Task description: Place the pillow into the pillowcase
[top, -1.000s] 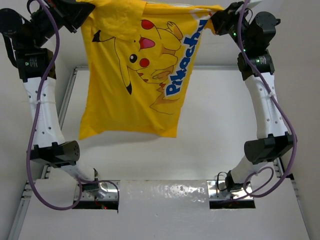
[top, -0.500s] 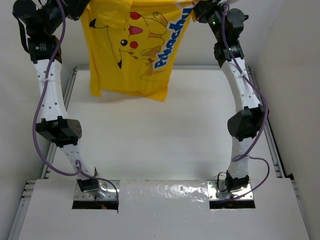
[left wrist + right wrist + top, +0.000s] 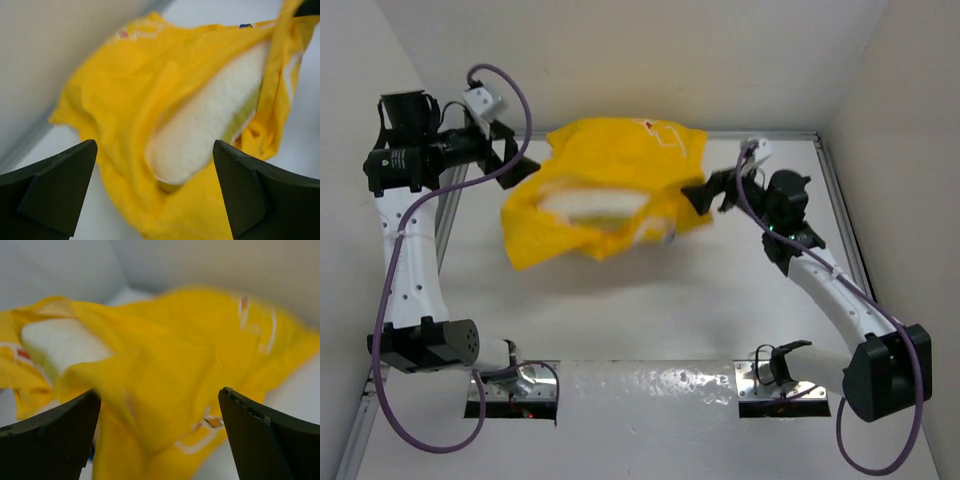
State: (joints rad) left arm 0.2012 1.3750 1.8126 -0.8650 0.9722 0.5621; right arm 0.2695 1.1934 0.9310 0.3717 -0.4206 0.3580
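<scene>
In mid-air above the white table (image 3: 620, 320) centre is the crumpled pillowcase (image 3: 620, 160), the pillow (image 3: 590, 203) bared at its gaping mouth, flanked by left gripper (image 3: 515, 165) and right gripper (image 3: 705, 192), both spread wide with nothing gripped, presumably for a hem regrasp.

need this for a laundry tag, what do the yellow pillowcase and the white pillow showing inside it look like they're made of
pillowcase: thin printed fabric, perhaps cotton or polyester, with a matte finish; it crumples and drapes in loose folds.
pillow: soft padded textile, cream-white and matte, showing rounded and plump at the opening; the filling is hidden.
</scene>
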